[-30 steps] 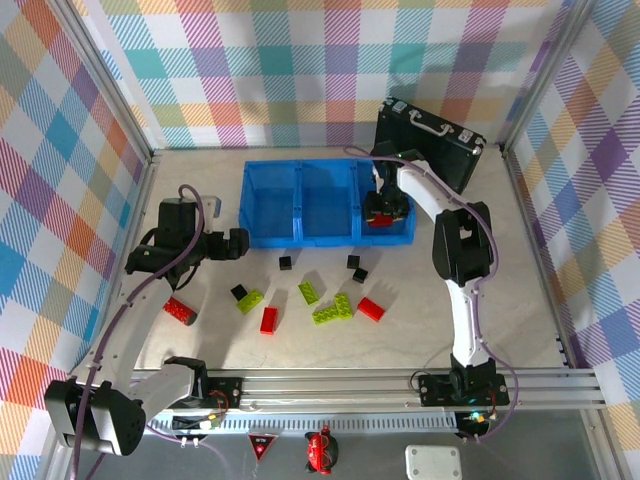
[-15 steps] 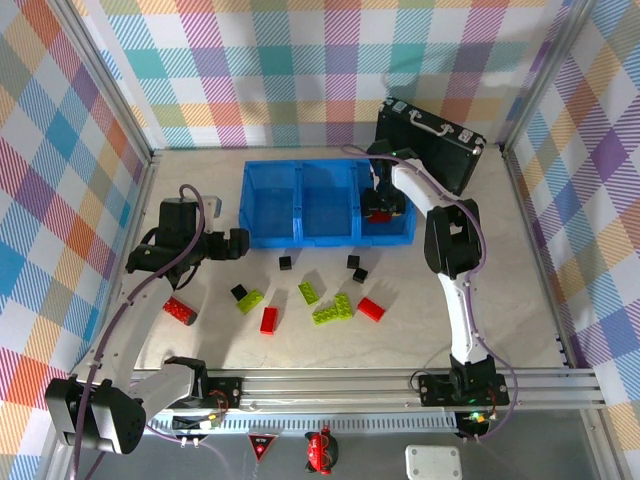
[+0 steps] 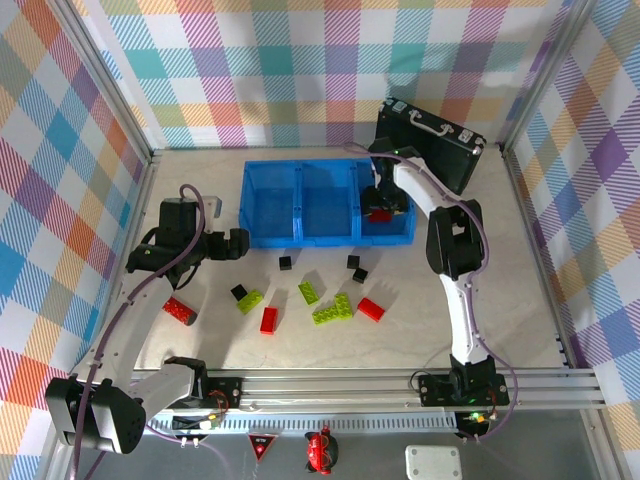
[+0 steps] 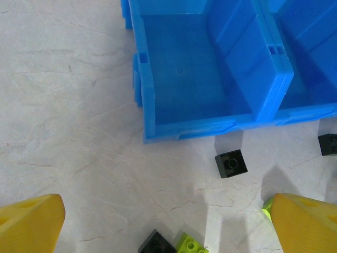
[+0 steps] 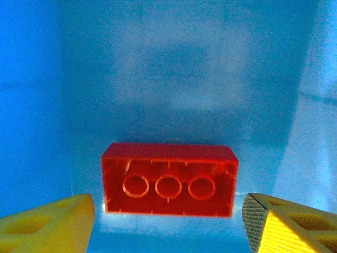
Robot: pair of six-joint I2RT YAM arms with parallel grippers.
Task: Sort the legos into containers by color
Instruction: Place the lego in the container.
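Right gripper (image 3: 381, 206) is down inside the right compartment (image 5: 31, 105) of the long bright-blue plastic tray (image 3: 300, 240), far side of the table. Red rectangular plastic brick (image 5: 168, 179) lies on that compartment's floor, hollow underside facing up, between the yellow fingers (image 5: 47, 224). Jaws are partly open with a sliver of gap each side of the brick, so nothing is gripped. Left gripper (image 4: 167, 226) hovers just left of the tray's near-left corner, jaws spread fully, empty. Small black plastic cube (image 4: 230, 163) sits just near of the tray wall. Red, lime-green and black legos (image 3: 332, 309) are loose on the near table, unsorted.

Risks:
- The gaps are thin, so lifting without opening wider could snag the brick on a pad and drag or flip it out.
- The fingers are close to the thin walls, so a sideways exit could shove the tray.
- Black hard case (image 3: 425, 140) stands right behind, so an arm swing could clip it.
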